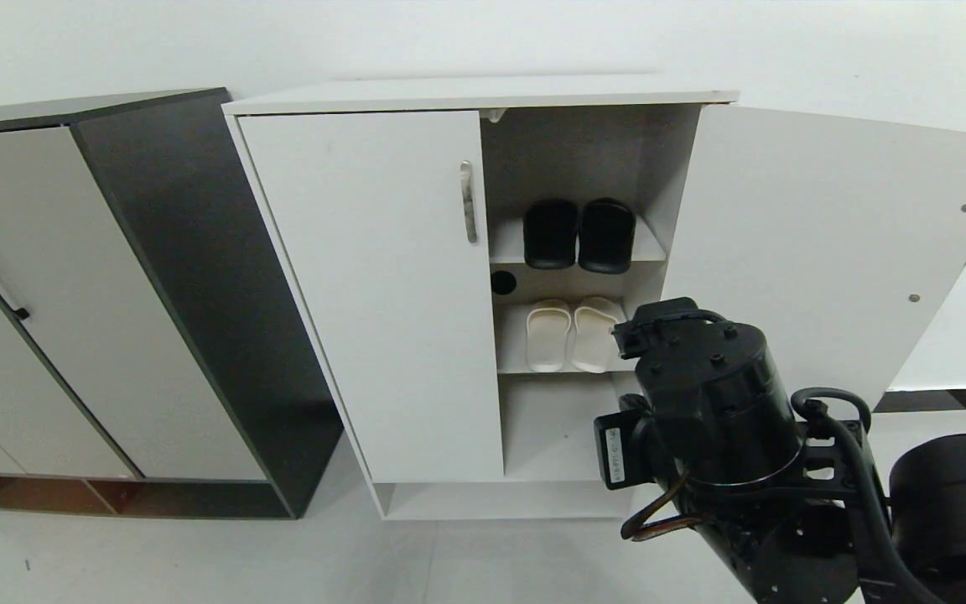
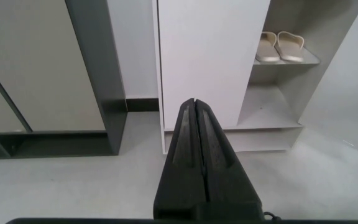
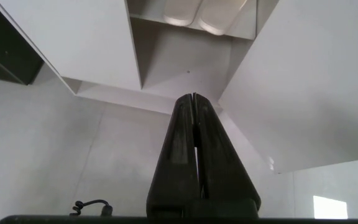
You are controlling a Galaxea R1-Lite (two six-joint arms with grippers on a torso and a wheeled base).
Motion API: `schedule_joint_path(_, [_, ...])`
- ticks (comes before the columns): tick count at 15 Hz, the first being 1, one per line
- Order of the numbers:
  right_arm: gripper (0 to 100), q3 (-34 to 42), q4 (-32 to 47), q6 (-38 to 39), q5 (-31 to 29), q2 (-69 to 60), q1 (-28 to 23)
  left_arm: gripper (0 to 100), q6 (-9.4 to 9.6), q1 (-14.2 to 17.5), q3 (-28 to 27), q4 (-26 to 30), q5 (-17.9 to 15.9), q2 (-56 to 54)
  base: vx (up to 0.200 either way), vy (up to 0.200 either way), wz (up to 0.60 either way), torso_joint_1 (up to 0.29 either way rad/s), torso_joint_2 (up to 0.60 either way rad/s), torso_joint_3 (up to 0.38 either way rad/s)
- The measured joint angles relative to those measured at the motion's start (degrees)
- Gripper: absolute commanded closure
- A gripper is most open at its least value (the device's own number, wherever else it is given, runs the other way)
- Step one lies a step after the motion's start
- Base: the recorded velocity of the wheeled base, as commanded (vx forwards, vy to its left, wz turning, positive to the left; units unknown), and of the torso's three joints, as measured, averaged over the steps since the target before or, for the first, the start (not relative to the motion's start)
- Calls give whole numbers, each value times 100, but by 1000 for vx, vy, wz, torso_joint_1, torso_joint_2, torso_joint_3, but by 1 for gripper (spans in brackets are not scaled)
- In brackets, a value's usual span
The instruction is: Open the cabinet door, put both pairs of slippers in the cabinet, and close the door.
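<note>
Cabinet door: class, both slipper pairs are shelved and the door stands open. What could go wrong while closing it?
1. The open door may swing into the right arm, which sits before the opening.
2. The shut right gripper could slide along the door's smooth panel when pushing.

Cabinet (image 1: pixel 475 91) standing on floor (image 1: pixel 282 562), back against wall. Left door (image 1: pixel 366 294) lying shut; right door (image 1: pixel 818 243) standing open wide to right. Upper pair of slippers (image 1: pixel 571 239) sitting side by side on upper shelf in right compartment. Lower pair of slippers (image 1: pixel 567 335) sitting on shelf directly below. Second cabinet (image 1: pixel 114 294) standing just left, angled. Right tool (image 3: pixel 196 124) hanging before open compartment; left tool (image 2: pixel 194 149) hanging before left door.
</note>
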Motion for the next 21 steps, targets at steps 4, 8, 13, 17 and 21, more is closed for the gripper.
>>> schedule_joint_path(4, [100,17,15,-11,11,7,12,100,-2,-4,2,11,0,0,0,0,0,17,-213,-309])
schedule_joint_path(8, [100,13,6,-2,12,11,9,100,-2,0,-2,-5,0,0,0,0,0,61,-530,-359])
schedule_joint_path(13, [100,17,6,-2,9,16,4,100,-2,0,0,-2,0,0,0,0,0,135,-464,-333])
schedule_joint_path(17, [100,13,0,-5,9,16,4,100,0,0,0,-2,0,0,0,0,0,161,-476,-315])
schedule_joint_path(21, [100,15,0,-2,20,16,4,100,2,0,-2,0,0,0,0,0,0,185,-493,-314])
